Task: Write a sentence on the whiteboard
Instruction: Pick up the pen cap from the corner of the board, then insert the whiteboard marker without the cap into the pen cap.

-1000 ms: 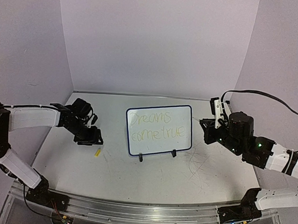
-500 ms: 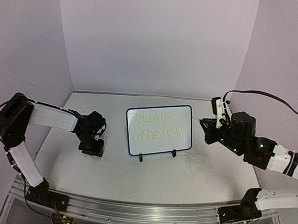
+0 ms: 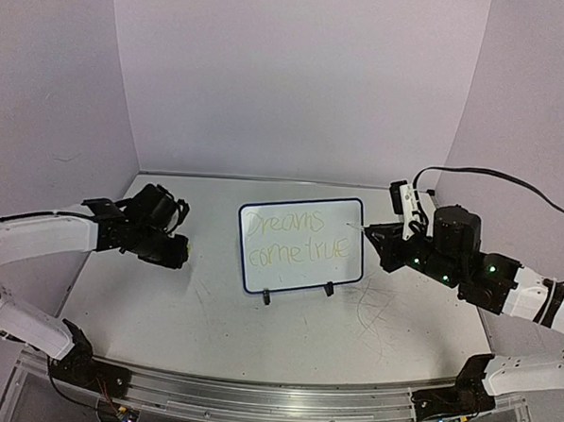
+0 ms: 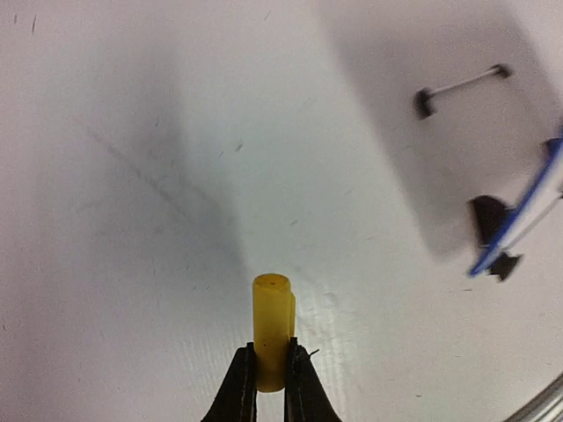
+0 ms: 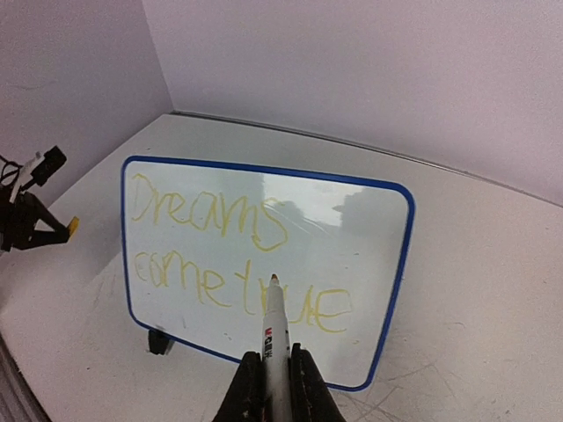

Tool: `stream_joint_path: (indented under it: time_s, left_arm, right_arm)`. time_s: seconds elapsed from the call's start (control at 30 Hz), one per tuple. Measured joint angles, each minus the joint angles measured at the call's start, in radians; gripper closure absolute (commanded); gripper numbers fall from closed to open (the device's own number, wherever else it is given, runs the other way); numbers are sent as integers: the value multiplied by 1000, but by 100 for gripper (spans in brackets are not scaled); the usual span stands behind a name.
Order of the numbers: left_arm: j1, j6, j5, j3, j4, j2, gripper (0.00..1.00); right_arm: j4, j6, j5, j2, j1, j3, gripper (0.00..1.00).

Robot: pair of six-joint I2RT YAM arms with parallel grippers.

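the whiteboard (image 3: 299, 279) stands upright on the middle of the table (image 3: 209, 330), leaning back a little on two black clip feet (image 3: 266, 298) and a wire stand (image 4: 462, 83) behind it. its blue rim runs all the way round. the sentence (image 3: 299, 252) sits on its face in faint yellow-green, "dreams" on the upper line and "come true" on the line below, filling most of the board from the 9 o'clock side to the 3 o'clock side.

the right tool (image 5: 268, 391) is at 3 o'clock from the board, its fingers pressed onto a white marker (image 5: 274, 338) that sticks out straight ahead. in the overhead view the marker's tip lies just beside the board's rim at 3 o'clock, level with the gap between the two lines. in the right wrist view the tip lines up with the "r" of "true"; whether it touches the surface i cannot tell.

the left tool (image 3: 178, 251) is at 9 o'clock from the board, well apart from it, with bare table between them. its fingers are pinched on a short yellow cylinder (image 4: 272, 330), gripping its lower end so that the rest stands out beyond the fingertips. in the left wrist view the board's blue edge and one foot show at 3 o'clock, seen from the side.

grey scratch marks (image 3: 381, 311) cross the table at 4 o'clock from the board.
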Motion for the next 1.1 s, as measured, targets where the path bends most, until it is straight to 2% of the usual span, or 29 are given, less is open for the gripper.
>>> stream_joint_path:
  time_s: [0.1,0.2,0.3,0.4,0.63,0.83,1.1]
  left_arm:
    - [-53,59,34,0,69,-195,99]
    - [-135,124,61,2,189,-325,100]
    - [-213,200,60,6,301,-355,100]
    - [-283,302,31,13,387,-305,100]
    - [-392,547,-113,37,447,-116,100]
    - [-397,649,-151,36,463,-116,100]
    - [-450,744,-212,6,481,-130,100]
  right_arm:
    - [-3,2,-134,41,-1,56,100]
    - [-3,8,-293,114,-1,142,100]
    - [-1,30,-428,198,3,229,100]
    - [-19,62,-503,279,22,315,100]
    - [-80,152,-501,420,95,473,100]
    - [-134,186,-478,488,130,540,100]
    - [-179,200,-473,491,132,543,100]
